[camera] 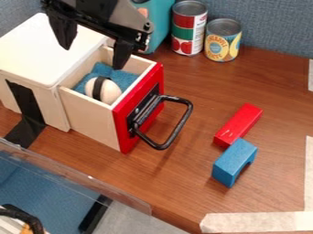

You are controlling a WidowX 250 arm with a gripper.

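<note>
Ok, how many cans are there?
2. One red-and-green can stands by the grey-blue backdrop; a blue-and-yellow can stands beside it, to its right in the picture. Others could be hidden behind the gripper.

The black gripper (92, 58) is hanging from the top edge at the upper left, its two fingers (123, 54) pointing downward and standing wide apart, one showing higher in the view than the other.

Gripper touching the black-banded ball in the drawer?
Apart. The camera view shows the gripper open above the drawer, with blue cloth visible between its nearer fingertip and the ball.
</note>
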